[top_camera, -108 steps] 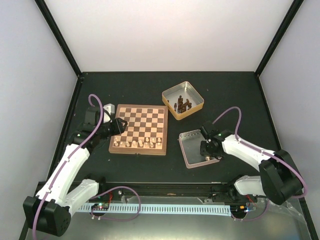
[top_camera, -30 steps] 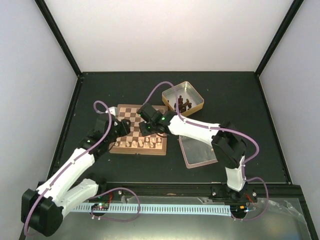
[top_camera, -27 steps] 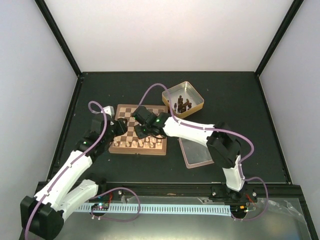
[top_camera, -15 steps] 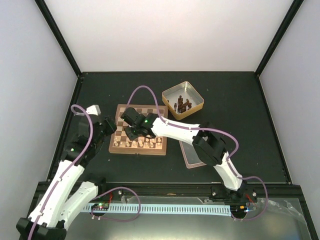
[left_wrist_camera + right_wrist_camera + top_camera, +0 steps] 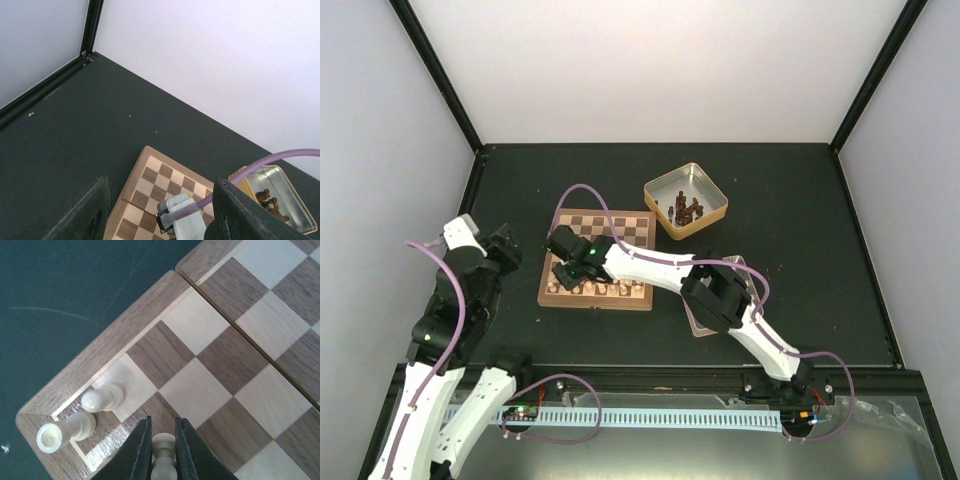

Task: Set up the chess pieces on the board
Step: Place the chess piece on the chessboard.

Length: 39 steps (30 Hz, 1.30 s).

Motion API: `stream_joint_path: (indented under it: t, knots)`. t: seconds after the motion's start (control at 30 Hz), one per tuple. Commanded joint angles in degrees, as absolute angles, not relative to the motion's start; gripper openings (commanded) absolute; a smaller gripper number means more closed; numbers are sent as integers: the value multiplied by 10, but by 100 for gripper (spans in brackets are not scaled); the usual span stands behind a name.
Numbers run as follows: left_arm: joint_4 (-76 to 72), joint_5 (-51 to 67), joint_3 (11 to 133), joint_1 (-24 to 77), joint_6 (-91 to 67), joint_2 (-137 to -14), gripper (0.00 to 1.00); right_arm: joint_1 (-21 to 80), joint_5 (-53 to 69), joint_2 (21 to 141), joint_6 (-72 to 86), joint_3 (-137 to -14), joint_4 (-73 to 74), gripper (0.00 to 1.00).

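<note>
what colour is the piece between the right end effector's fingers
The piece is pale cream; the right wrist view shows it best.

Right arm (image 5: 640,262) outstretched, jaws pinched — left jaws spread

white shells and black joints clad the left arm (image 5: 412,400) and right arm (image 5: 650,265); each carries a looping purple cable (image 5: 280,161) and black gripper fingers (image 5: 140,455).

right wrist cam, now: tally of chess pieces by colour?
pale chess pieces: 4 (two standing at the board corner, one partly hidden behind the left finger, one between the right fingers)
dark chess pieces: 0 in this view; a cluster lies in the tin, top view
total: 4
</note>
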<state>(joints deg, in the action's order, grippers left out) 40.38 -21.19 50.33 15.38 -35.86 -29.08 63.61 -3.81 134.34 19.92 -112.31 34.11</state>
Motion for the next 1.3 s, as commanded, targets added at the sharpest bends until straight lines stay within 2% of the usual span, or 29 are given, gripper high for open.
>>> stream_joint_path:
  t: [0.0, 0.4, 0.8, 1.07, 1.27]
  knots:
    - [432, -224, 513, 149, -351, -284, 58, 639, -37, 1362, 184, -1159, 352, 13]
    - [433, -219, 506, 149, -348, -287, 58, 640, -9, 1387, 181, -1188, 373, 18]
    - [432, -215, 503, 150, -346, -289, 58, 640, -7, 1394, 193, -1191, 363, 14]
    - [431, -209, 505, 149, -343, -293, 58, 639, -13, 1386, 197, -1206, 370, 21]
    - [423, -184, 509, 150, -335, -302, 59, 621, -17, 1332, 216, -1190, 376, 29]
